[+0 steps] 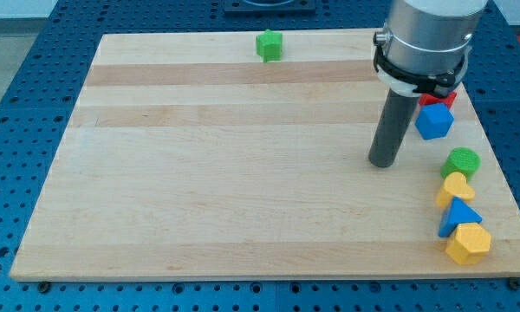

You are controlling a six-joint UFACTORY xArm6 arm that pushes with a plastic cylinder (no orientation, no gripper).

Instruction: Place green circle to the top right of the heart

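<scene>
The green circle (461, 162) lies near the board's right edge. The yellow heart (455, 188) sits just below it, touching or nearly touching. My tip (382, 163) rests on the board to the left of the green circle, about a block's width or more away from it. The rod rises from there to the grey arm body at the view's top right.
A blue block (433, 121) and a red block (442, 98) sit above the green circle, partly behind the arm. A blue triangle (459, 217) and a yellow hexagon (468, 243) lie below the heart. A green star-like block (269, 45) is at the top edge of the wooden board (225, 173).
</scene>
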